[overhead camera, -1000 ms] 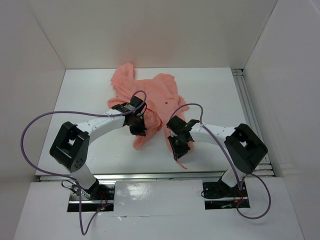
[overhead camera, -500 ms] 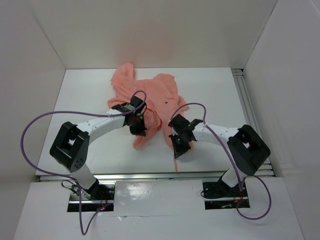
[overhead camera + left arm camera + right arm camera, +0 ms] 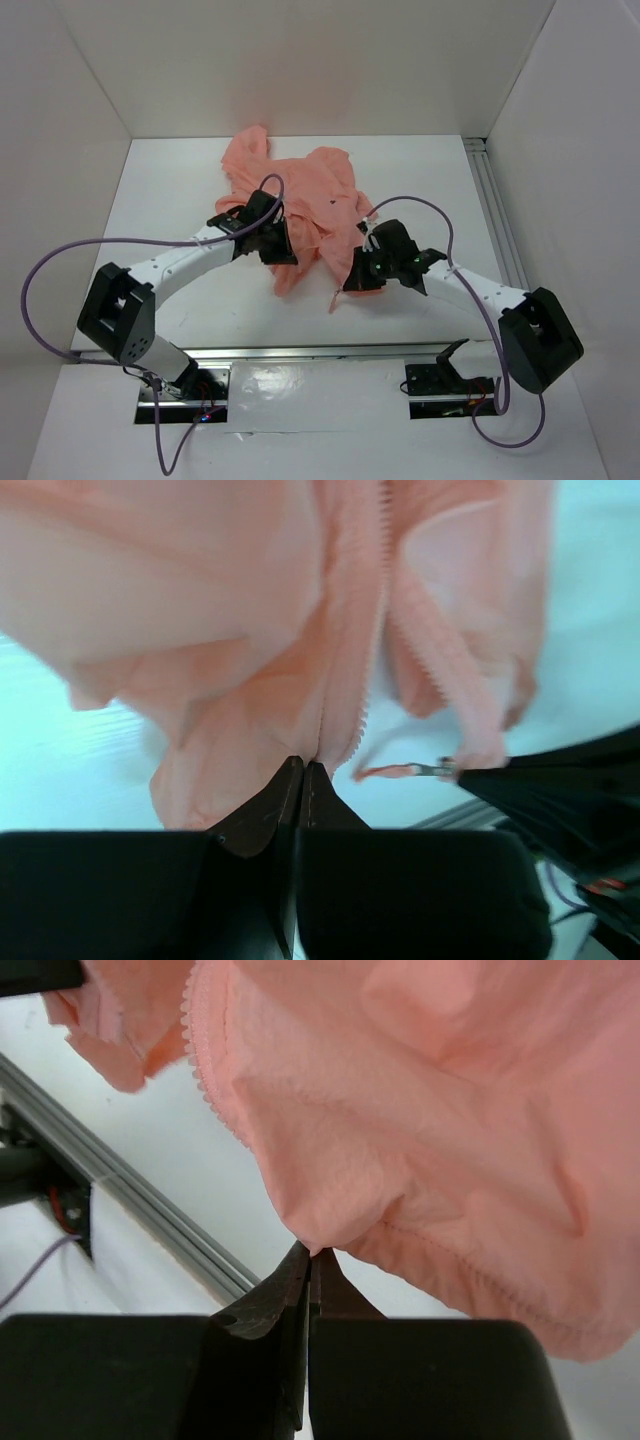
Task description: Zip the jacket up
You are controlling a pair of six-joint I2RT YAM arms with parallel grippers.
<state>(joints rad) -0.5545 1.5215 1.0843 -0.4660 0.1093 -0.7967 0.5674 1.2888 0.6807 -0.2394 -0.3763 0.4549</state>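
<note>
The jacket (image 3: 300, 190) lies crumpled on the white table (image 3: 170, 190), towards the far wall and about midway between the side walls, its near hem held up between the two arms; the left gripper (image 3: 302, 772) is closed tight on a fold of the pink cloth right beside the zipper teeth (image 3: 378, 620), which run up from its fingertips; the small pale zipper pull (image 3: 432, 770) hangs at the end of a loose strip just to the right, just beside the black body of the other arm; the right gripper (image 3: 309, 1256) is likewise pinched on the fabric, clamping a low corner of the cloth (a scalloped zipper edge shows at its upper left); a dark spot (image 3: 331, 206) on the jacket is too small to read as label or print; a metal rail (image 3: 140, 1205) runs along the table's near edge below the hanging cloth.
</note>
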